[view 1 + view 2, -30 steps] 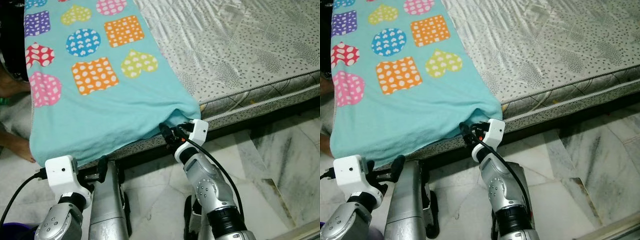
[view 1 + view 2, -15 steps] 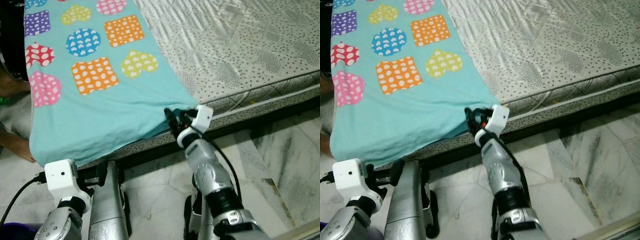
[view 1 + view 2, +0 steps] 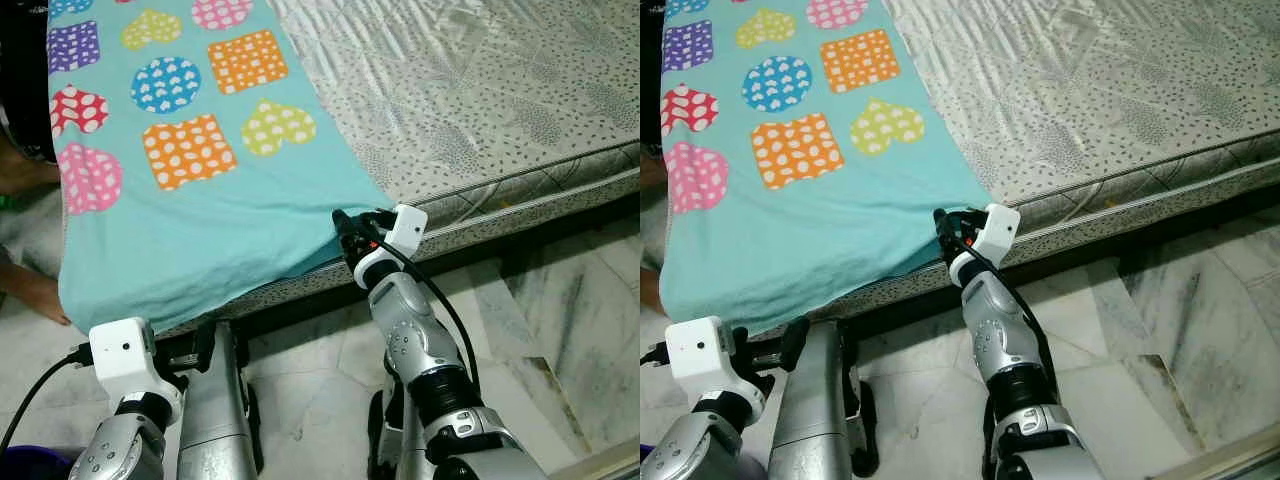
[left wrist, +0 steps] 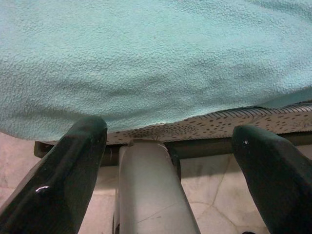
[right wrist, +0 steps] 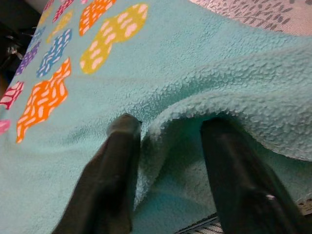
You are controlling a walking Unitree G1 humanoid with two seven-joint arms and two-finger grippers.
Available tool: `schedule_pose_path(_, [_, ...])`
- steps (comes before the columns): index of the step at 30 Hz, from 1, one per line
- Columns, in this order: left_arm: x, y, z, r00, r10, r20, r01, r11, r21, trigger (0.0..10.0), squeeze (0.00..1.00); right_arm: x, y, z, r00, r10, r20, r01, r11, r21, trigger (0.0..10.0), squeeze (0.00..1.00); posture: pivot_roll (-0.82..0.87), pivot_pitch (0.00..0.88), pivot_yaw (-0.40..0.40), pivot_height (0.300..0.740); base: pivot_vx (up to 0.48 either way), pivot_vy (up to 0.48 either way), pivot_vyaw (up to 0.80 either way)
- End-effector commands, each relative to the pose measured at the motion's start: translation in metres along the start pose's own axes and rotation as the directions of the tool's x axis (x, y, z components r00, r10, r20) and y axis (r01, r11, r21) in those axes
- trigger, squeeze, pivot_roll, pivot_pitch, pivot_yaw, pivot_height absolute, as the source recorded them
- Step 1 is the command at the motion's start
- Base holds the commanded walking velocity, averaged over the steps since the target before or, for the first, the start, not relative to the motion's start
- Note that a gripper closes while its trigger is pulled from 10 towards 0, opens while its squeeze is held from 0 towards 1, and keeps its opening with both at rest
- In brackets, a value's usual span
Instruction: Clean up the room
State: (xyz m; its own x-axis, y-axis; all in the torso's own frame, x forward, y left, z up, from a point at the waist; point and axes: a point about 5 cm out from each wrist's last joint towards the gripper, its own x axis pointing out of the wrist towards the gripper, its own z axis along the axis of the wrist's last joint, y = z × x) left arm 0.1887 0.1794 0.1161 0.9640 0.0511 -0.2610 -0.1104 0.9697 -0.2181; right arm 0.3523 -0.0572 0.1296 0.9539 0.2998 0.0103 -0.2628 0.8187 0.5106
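**Blanket corner bunched between the right gripper's fingers at the bed edge**

The turquoise blanket (image 3: pixel 200 210), printed with coloured hearts and squares, is spread over one side of the mattress (image 3: pixel 480 110), its near edge hanging over the side of the bed. The right gripper (image 3: pixel 349 232) is placed at the blanket's near corner, right where the cloth meets the bare mattress. In the right wrist view a raised fold of the blanket (image 5: pixel 195 97) is seen directly ahead of the gripper and lying between its two black fingers (image 5: pixel 114 165), which stand apart on either side of the ridge. The fold is straddled but not yet pinched; contact with the inner faces of the fingers cannot be told for certain.

The relation that matters is this: the cloth lies straight ahead of and above the right gripper, with the rest of the blanket stretching away from it up the bed and across towards the left arm. The hanging edge runs sideways from the right gripper toward the left gripper (image 4: pixel 170 146).

The left gripper is held low, beneath the hanging edge, its fingers (image 4: pixel 68 175) spread wide with nothing between them; the blanket is above and beyond it, not touched. The right gripper is therefore judged much the nearer, and a closing of its fingers on the fold would be expected to come first.

A person's bare foot (image 3: pixel 30 290) is seen on the floor (image 3: pixel 570 330) beyond the left arm.
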Motion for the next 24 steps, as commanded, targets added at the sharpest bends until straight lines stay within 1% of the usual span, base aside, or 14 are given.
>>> schedule_pose_path(1, [-0.0037, 0.0039, -0.0032, 1.000, 0.024, -0.018, -0.024, 1.000, 0.007, 10.0, 0.00, 0.0088, 0.0588, -0.0156, 0.994, 0.106, -0.023, -0.103, 0.991, 0.087, 0.0, 0.00, 0.11, 0.338, 0.025, 0.523, 0.000, 0.000, 0.00])
schedule_pose_path(9, [-0.0030, 0.0040, -0.0024, 1.000, 0.022, -0.017, -0.022, 1.000, 0.008, 10.0, 0.00, 0.0063, 0.0548, -0.0196, 0.996, 0.083, -0.036, -0.080, 0.994, 0.078, 0.0, 0.00, 0.11, 0.341, 0.028, 0.523, 0.000, 0.000, 0.00])
schedule_pose_path(24, [-0.0030, 0.0040, -0.0024, 1.000, 0.022, -0.017, -0.022, 1.000, 0.008, 10.0, 0.00, 0.0063, 0.0548, -0.0196, 0.996, 0.083, -0.036, -0.080, 0.994, 0.078, 0.0, 0.00, 0.11, 0.341, 0.028, 0.523, 0.000, 0.000, 0.00])
